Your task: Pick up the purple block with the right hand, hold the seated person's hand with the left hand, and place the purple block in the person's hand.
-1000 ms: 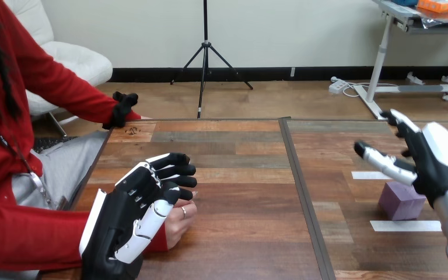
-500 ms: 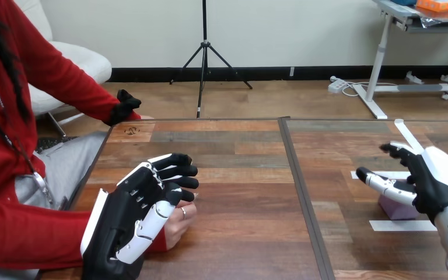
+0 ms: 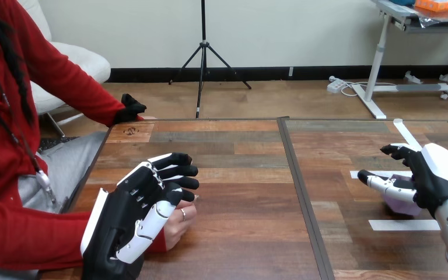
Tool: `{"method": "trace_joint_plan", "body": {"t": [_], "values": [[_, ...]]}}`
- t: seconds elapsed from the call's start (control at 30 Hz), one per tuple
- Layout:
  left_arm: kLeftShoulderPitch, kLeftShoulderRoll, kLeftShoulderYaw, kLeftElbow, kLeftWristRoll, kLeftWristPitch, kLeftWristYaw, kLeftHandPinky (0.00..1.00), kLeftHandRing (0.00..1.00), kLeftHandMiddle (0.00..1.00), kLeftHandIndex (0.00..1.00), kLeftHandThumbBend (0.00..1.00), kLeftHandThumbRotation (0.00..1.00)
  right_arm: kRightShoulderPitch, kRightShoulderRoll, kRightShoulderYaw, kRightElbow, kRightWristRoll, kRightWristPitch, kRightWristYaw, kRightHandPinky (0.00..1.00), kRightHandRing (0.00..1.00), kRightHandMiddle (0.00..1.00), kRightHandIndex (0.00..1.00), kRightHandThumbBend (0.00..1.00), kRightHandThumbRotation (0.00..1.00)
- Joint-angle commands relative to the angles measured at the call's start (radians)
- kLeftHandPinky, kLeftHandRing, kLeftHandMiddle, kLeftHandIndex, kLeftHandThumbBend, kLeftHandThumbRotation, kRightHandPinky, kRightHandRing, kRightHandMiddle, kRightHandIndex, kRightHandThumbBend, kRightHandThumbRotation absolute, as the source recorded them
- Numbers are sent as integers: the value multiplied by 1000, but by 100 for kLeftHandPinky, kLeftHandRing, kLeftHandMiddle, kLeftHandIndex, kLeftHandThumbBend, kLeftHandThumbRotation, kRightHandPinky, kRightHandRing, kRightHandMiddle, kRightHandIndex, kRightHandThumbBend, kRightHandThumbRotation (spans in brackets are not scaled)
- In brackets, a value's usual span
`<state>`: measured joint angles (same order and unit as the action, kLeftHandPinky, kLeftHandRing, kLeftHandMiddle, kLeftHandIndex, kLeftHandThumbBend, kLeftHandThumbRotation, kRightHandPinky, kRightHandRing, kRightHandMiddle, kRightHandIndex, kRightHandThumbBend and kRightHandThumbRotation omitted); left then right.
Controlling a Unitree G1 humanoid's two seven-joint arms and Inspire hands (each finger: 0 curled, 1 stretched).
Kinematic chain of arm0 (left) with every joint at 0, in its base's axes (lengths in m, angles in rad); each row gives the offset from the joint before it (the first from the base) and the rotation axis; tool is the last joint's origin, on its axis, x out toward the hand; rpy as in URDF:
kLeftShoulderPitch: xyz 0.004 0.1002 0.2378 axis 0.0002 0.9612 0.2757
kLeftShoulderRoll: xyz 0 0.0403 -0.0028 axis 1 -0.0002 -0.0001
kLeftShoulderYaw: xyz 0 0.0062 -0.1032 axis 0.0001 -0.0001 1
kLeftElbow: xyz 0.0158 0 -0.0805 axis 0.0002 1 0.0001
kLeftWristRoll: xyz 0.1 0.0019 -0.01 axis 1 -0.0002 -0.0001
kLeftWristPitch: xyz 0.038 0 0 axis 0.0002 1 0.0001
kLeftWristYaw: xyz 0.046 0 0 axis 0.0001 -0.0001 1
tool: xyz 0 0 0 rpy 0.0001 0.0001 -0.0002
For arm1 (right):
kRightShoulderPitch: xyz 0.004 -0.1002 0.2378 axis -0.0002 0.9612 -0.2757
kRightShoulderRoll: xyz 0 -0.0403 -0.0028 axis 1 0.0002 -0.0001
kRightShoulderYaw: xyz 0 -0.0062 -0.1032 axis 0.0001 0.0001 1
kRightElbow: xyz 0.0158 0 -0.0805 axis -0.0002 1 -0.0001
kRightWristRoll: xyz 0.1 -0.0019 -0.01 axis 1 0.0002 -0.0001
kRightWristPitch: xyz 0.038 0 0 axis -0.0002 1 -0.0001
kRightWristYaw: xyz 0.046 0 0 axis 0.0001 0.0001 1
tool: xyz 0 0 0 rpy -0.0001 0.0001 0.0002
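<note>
Right hand (image 3: 429,178) has dropped lower over the purple block (image 3: 398,204) on the table (image 3: 239,175), fingers loose, no grip yet. Left hand (image 3: 131,219) sits over the person's hand (image 3: 178,220); can't tell if I'm actually holding it. Pickup and handoff still to do.

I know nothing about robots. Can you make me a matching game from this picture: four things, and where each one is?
1. left robot hand
2. right robot hand
3. purple block
4. nearest tape strip

A. partly hidden under a robot hand
B. flat, on the block's near side
C. beside the person's hand
D. over the block

Pairs: 1-C, 2-D, 3-A, 4-B
</note>
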<state>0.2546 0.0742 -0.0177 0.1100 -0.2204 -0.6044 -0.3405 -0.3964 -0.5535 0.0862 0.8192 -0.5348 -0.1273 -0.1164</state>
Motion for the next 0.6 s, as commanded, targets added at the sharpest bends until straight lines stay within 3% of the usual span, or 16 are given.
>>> {"method": "trace_joint_plan", "body": {"t": [0.0,0.57], "values": [[-56,2,8,-22,4,-20,-1,56,63,66,68,63,57,-67,-5,34,72,-11,12,-11,73,85,86,84,71,55],[-54,4,9,-26,-6,-18,-7,56,63,66,67,63,57,-133,8,82,250,-1,14,-36,73,86,87,85,74,58]]}}
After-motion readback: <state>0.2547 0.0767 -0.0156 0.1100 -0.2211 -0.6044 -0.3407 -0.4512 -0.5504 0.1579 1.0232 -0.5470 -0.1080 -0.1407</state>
